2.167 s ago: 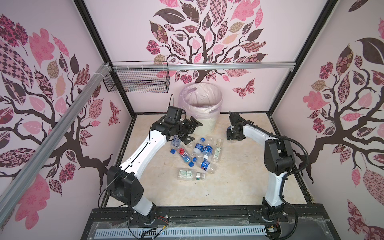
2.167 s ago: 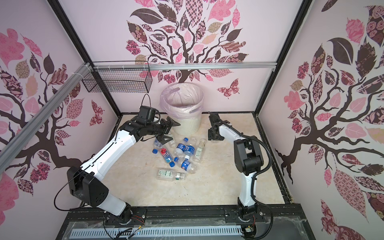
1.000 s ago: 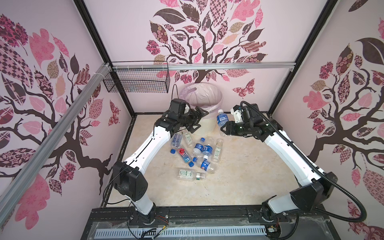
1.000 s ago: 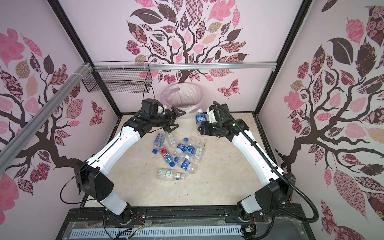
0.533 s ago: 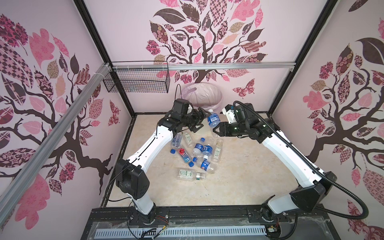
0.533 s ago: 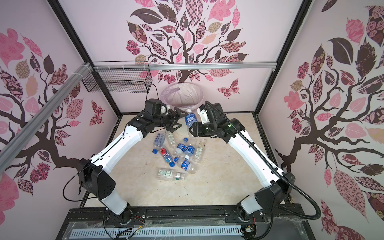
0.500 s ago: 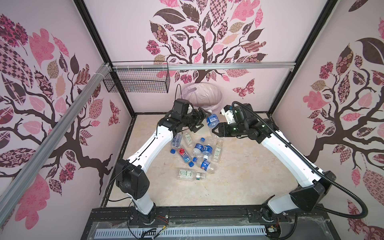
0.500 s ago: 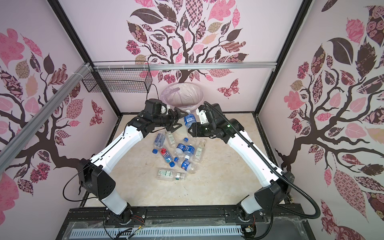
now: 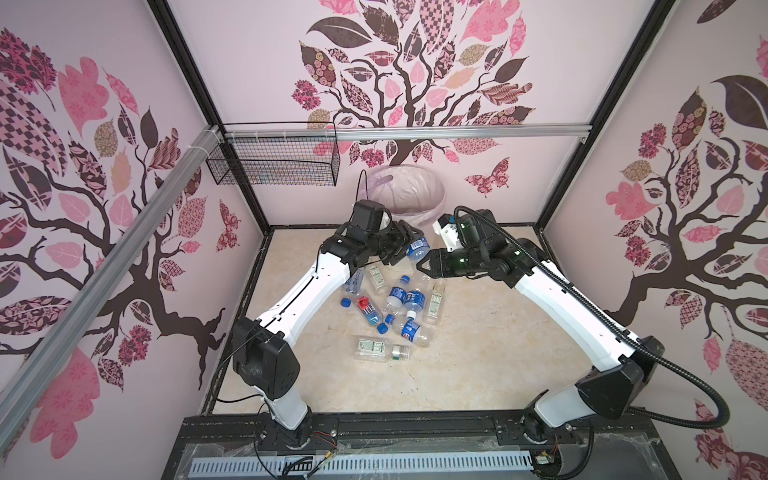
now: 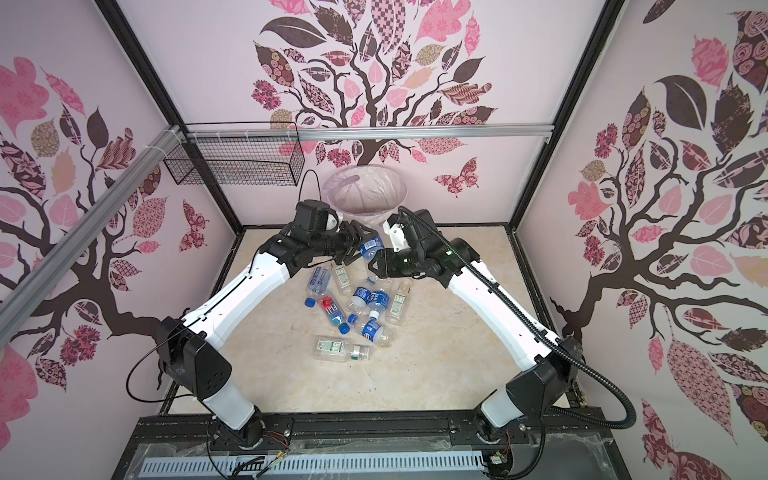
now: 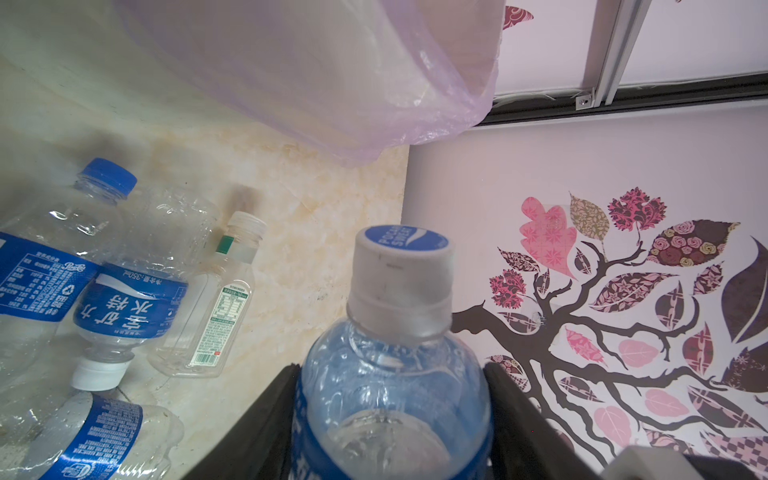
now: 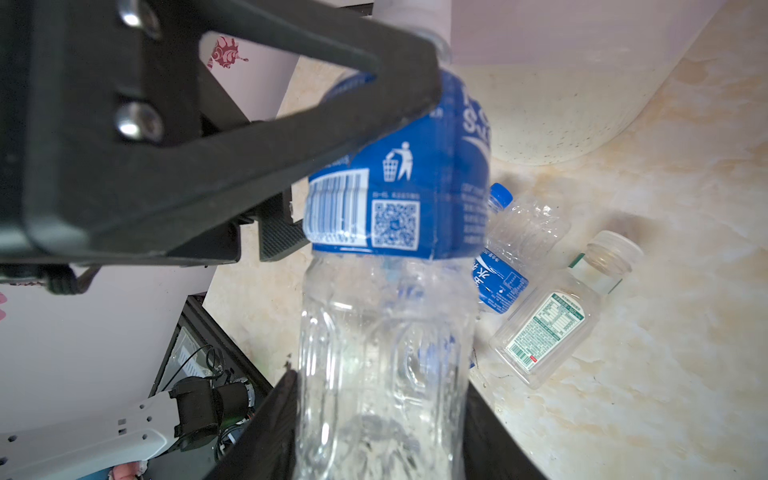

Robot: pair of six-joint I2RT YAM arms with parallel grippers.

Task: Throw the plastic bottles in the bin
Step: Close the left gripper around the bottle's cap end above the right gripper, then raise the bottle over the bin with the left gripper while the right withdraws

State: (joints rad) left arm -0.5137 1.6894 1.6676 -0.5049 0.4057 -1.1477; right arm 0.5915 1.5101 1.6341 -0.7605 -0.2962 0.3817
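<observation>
Marbled desk (image 9: 478, 353) below; near the bin (image 9: 440, 195) we hold one Pocari Sweat bottle (image 9: 417, 248) aloft, left hand (image 11: 386, 374) clamped at its label, right hand (image 12: 380, 386) at its base, probably a handover.

Bare counter (image 9: 478, 353) lies open right of and in front of the strewn bottles (image 9: 409, 299). Behind them, the bin (image 9: 415, 191) blocks the way, as do the left gripper (image 9: 407, 246) and right gripper (image 9: 424, 266), meeting on one bottle (image 9: 417, 249).

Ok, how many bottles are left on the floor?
8. Piled mid-floor: Fiji bottle, Pepsi bottle, three blue-label bottles, two white-label bottles. Lone bottle nearer the front. A ninth bottle is in the right gripper; more may be hidden in the bin.
</observation>
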